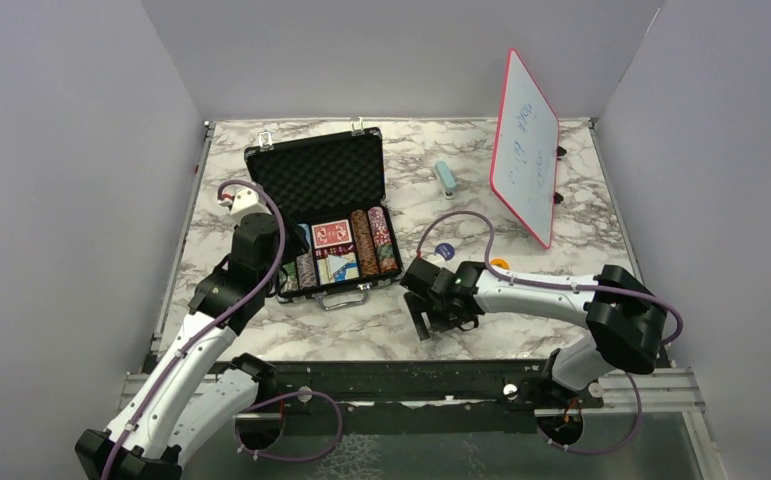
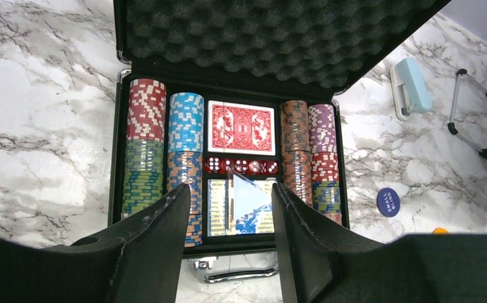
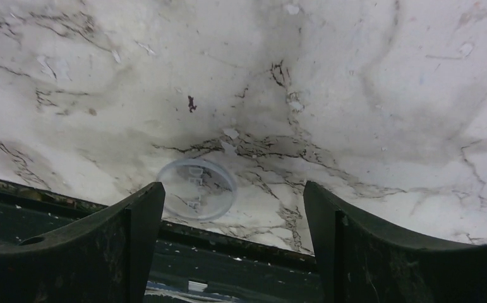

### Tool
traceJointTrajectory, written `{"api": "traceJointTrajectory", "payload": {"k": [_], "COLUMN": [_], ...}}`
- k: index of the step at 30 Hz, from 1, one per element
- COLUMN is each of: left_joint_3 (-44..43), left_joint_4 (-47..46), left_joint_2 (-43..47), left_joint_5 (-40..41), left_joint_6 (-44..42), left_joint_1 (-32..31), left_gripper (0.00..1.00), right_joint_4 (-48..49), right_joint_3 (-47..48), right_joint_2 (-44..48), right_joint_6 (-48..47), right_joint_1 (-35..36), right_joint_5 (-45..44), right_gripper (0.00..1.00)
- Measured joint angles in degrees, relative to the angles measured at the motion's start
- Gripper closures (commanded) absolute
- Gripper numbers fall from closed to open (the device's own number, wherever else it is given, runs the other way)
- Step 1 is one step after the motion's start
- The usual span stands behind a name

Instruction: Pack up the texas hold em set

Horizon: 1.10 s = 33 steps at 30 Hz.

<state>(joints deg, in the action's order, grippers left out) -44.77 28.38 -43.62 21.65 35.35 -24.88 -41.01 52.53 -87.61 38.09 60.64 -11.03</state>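
Observation:
The black briefcase [image 1: 313, 175] lies open on the marble, its foam lid tilted back. Inside are striped chip stacks [image 2: 144, 145], a red card deck [image 2: 241, 127], red dice [image 2: 240, 166] and a blue deck in a clear box [image 2: 240, 205] with its flap standing up. My left gripper [image 2: 229, 189] hangs open above the case's front, empty. A blue round button [image 2: 388, 202] and an orange one [image 1: 500, 264] lie right of the case. My right gripper [image 3: 232, 189] is open low over the table's near edge, with a clear round button [image 3: 196, 188] just beyond its left finger.
A red-framed whiteboard [image 1: 526, 145] stands at the back right, with a pale blue stapler [image 1: 445, 178] lying beside it. The dark rail of the table's near edge [image 3: 228, 252] runs under the right gripper. Grey walls close in the sides and back.

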Motion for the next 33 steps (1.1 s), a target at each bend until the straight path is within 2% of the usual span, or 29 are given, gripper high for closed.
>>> {"api": "traceJointTrajectory", "payload": {"k": [4,10,20,24,29,33], "left_joint_3": [0.44,0.50,1.55,1.57,1.57,1.57], "left_joint_4": [-0.11,-0.39,-0.81,-0.87,-0.92,-0.94], "left_joint_2": [-0.28,-0.76,-1.01,-1.20,-1.18,-1.11], "left_joint_5": [-0.50,-0.83,-0.96,-1.07,-1.07,-1.05], "left_joint_6": [0.42,0.46,0.70,0.70,0.70,0.66], "left_joint_1": [0.00,0.00,0.00,0.00,0.00,0.00], "left_gripper": [0.47,0.47,0.47,0.47,0.47,0.47], "right_joint_4": [0.22,1.42,1.73,1.60,1.33,1.14], "right_joint_3": [-0.72,-0.72,-1.70,-1.55,-1.38,-0.92], "right_joint_2": [-0.09,-1.36,-2.45,-3.21,-3.65,-3.69], "right_joint_6": [0.26,0.35,1.01,1.29,2.27,3.17], "right_joint_1": [0.00,0.04,1.79,2.62,3.23,3.48], "right_joint_5": [2.29,5.09,6.03,5.84,4.52,3.19], "right_gripper": [0.18,0.26,0.27,0.35,0.53,0.55]}}
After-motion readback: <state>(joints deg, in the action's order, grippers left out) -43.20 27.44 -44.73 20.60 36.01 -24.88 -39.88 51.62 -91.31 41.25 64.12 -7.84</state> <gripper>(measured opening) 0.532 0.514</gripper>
